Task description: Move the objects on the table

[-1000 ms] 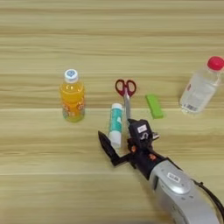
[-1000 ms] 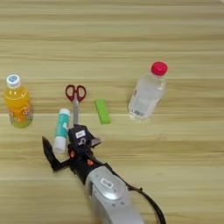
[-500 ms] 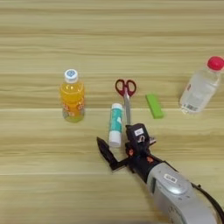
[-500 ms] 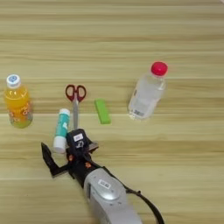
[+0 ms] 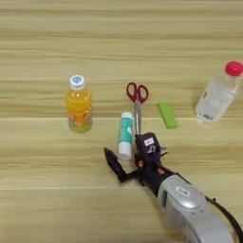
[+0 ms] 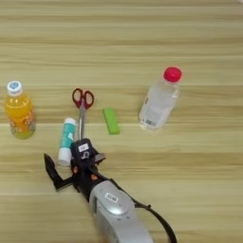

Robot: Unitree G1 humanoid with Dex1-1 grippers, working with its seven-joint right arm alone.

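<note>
Orange-drink bottle point(image 5: 78, 105) full (capped); clear bottle point(image 6: 160, 100) capped.

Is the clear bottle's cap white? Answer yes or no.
No, the clear bottle carries a red cap; the white cap sits on the orange-drink bottle.

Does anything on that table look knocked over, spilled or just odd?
Nothing looks spilled or broken. The orange-drink bottle and the clear bottle stand capped. The white stick, scissors and green piece lie flat on the table. The end effector sits open just below the stick.
</note>
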